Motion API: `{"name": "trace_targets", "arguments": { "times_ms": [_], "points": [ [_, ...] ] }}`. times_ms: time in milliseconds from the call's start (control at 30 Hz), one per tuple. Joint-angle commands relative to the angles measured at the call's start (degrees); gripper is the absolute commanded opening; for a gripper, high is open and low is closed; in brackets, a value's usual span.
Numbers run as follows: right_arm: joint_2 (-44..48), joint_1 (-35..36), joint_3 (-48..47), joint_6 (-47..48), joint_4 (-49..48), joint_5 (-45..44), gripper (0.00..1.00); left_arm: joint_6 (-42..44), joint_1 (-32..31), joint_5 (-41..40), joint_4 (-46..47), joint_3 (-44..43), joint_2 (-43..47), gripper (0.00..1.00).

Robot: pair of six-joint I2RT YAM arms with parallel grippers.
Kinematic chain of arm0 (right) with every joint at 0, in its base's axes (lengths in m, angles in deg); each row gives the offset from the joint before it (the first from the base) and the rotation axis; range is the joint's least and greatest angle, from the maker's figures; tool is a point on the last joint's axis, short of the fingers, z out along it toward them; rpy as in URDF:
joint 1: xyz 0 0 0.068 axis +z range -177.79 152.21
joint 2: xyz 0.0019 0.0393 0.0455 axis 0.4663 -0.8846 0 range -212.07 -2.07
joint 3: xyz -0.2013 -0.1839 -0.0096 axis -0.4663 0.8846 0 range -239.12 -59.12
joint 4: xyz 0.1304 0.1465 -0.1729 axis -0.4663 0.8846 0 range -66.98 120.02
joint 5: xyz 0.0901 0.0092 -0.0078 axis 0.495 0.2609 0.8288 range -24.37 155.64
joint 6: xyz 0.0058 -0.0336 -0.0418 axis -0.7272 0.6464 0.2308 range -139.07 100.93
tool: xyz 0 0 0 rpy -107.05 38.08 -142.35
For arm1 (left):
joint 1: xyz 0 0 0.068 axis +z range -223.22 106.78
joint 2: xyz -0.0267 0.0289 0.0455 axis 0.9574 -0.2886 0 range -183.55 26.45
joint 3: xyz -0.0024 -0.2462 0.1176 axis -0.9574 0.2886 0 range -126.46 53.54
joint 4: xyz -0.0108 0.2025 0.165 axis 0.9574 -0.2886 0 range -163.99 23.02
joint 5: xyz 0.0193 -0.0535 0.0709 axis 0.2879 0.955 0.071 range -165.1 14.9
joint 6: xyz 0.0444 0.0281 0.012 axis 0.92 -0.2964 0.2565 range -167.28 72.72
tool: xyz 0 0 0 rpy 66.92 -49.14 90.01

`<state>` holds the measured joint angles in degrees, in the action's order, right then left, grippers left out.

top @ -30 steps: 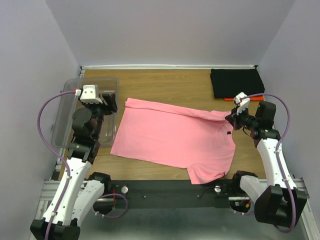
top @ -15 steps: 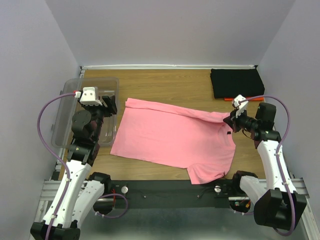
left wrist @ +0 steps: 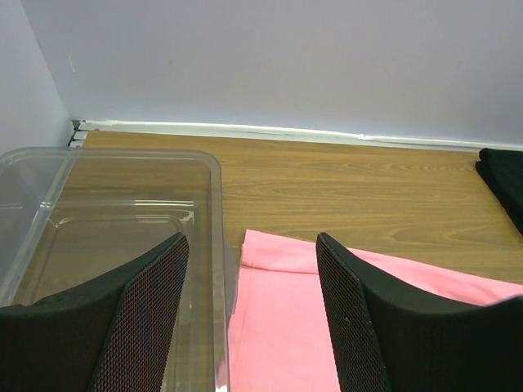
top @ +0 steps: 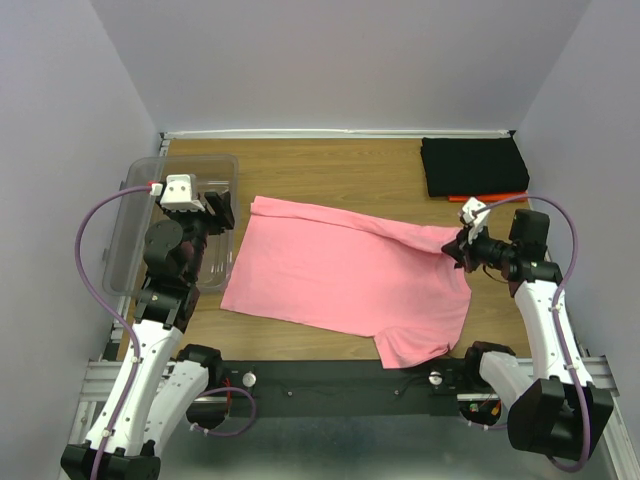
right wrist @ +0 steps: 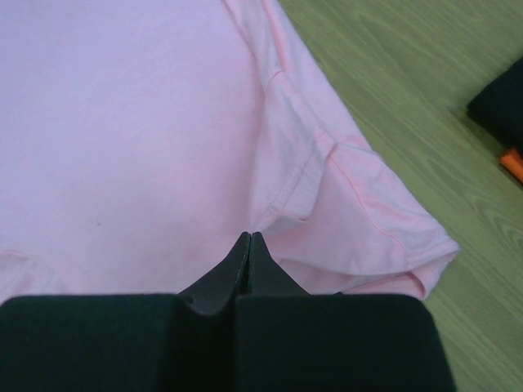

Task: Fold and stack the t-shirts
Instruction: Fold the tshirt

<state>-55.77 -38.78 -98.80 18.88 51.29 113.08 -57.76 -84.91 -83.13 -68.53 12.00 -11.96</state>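
- Pink t-shirt (top: 340, 275) is pinched at its right edge, beside the sleeve, by the right pincer (right wrist: 249, 238), whose 2 fingers are closed tight on a small fold of cloth
- Around that grip the cloth puckers into a seam ridge and a loose sleeve flap; the rest of the shirt lies spread across the middle of the table (top: 340, 165), slightly askew
- The left pincer (left wrist: 249, 245) hangs open, holding nothing, above the right wall of the clear tub (top: 125, 235), just beside the shirt's far left corner
- The black t-shirt (top: 472, 165) lies folded in the far right corner, on an orange-red t-shirt (top: 495, 197) of which only a strip shows
- To fold well, I judge the right pincer should lift just clear of the table, carry the edge straight across and lay it down with the seams aligned
- The pinch sits at the very fingertips, so a fast pull could slip it or drag the whole shirt; a left-side hold would likely steady it
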Motion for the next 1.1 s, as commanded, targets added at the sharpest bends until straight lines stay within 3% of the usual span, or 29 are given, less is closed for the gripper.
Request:
{"name": "trace_targets", "arguments": {
  "times_ms": [0,33,67,167,233,300,400,567,733,900,1067],
  "points": [
    [-0.18,-0.27,-1.80,7.82,9.31,6.07,0.03,0.72,0.34,1.00,0.22,0.67,0.62,0.72],
    [-0.53,-0.27,-2.06,9.75,11.09,6.52,0.11,0.72,0.34,1.09,0.31,0.76,0.62,0.72],
    [-0.80,-0.27,-2.41,13.34,12.76,6.79,0.32,0.81,0.34,1.00,0.31,0.67,0.62,0.72],
    [-2.38,-0.27,-5.40,25.72,24.26,6.97,0.55,0.81,0.34,0.91,0.40,0.58,0.71,0.72],
    [-3.61,-0.27,-7.41,25.94,25.25,4.34,0.61,0.72,0.34,1.09,0.49,0.67,0.80,0.72],
    [-5.45,-0.27,-8.39,21.68,20.47,2.49,0.62,0.72,0.34,1.18,0.57,0.76,0.88,0.72],
    [-12.99,-0.27,-8.83,3.33,8.07,-0.93,0.60,0.73,0.43,1.09,0.57,0.67,1.06,0.72],
    [-32.40,0.69,-15.93,-7.79,6.71,-1.29,0.58,1.25,0.34,0.39,0.31,0.84,2.20,0.72],
    [-40.15,3.68,-19.28,-14.56,1.01,-10.06,0.56,1.25,0.34,0.47,0.31,0.76,2.73,0.72],
    [-49.47,5.18,-23.33,-18.96,-0.05,-11.31,0.56,1.60,0.34,0.04,0.05,0.76,3.08,0.72],
    [-52.47,6.59,-24.04,-20.29,-0.76,-12.11,0.56,1.52,0.34,0.30,0.05,0.76,3.35,0.72]
  ]
}}
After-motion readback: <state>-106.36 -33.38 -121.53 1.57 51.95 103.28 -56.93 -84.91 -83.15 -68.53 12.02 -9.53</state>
